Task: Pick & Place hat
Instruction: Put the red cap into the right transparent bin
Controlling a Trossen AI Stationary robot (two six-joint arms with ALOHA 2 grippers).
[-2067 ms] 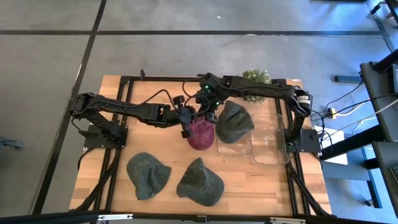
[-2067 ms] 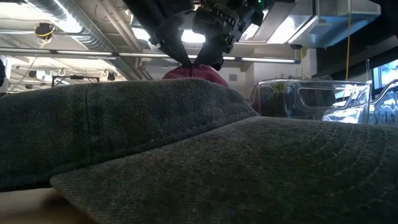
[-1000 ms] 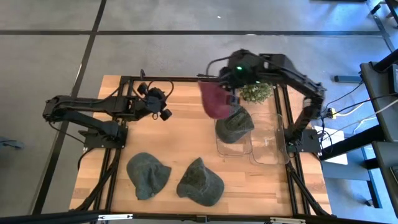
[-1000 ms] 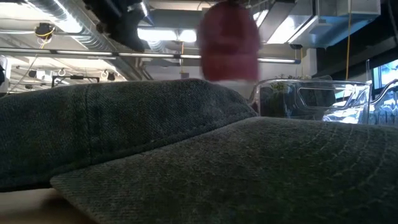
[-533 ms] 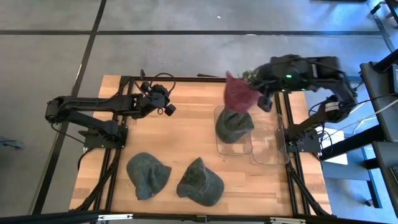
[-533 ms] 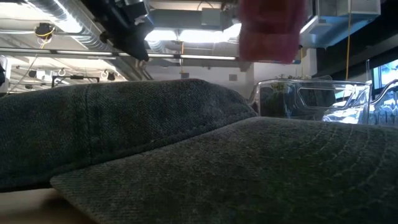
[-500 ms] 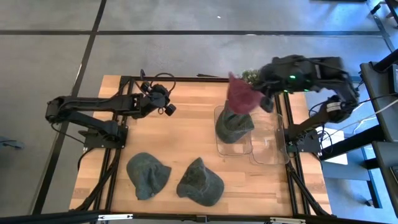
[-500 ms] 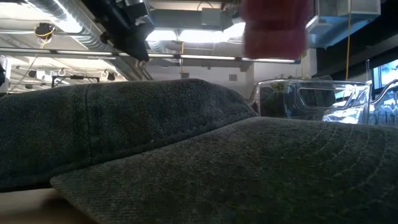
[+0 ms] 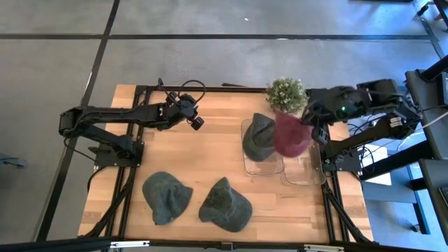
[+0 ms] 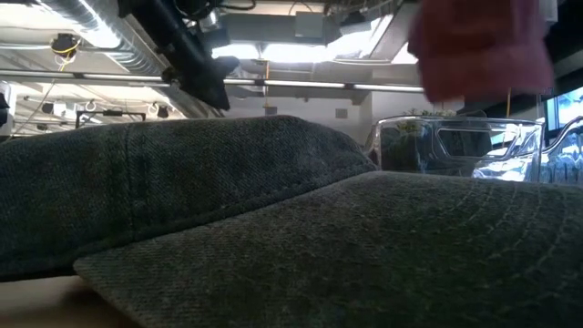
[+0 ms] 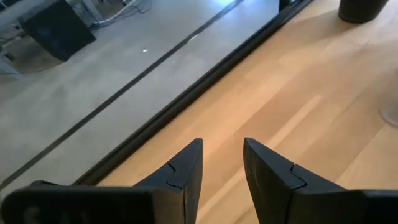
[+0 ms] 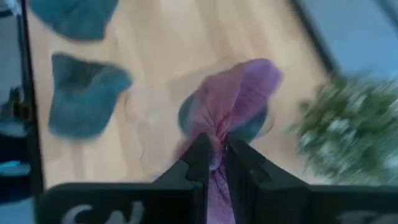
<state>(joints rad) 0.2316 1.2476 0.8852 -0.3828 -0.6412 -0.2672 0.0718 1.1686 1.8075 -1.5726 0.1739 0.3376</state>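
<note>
Grey-green denim caps crowd the near edge of the counter [image 9: 210, 147]: one cap [image 9: 166, 197] lies at about seven o'clock from the counter's middle and a second cap [image 9: 225, 204] at about six o'clock, well apart from both arms. In the low view these two fill the lower part, blocking the sight of the counter top behind them. A third grey-green cap [image 9: 257, 137] rests in the left clear bin [image 9: 262, 164], and a second clear bin [image 9: 305, 168] stands just beside it on the right (its glassy walls show past the caps in the low view). A small potted plant [image 9: 286, 94] stands at the far edge, at about one o'clock.

Pale wooden planks make up the counter, framed by black rails, on a grey floor crossed by dark lines. Ceiling ducts and strip lights show in the room behind.

At about three o'clock, the right hand [image 12: 215, 163] is pinched tight on the crown of the maroon hat [image 9: 291, 136], cloth bunched between its fingers in its wrist view. The hat hangs below that hand, raised off the counter, over the seam between the two bins and partly covering the third cap's right side. The left hand [image 11: 221, 163] hovers at about eleven o'clock over bare wood near the far rail, fingers a narrow gap apart and gripping nothing.
</note>
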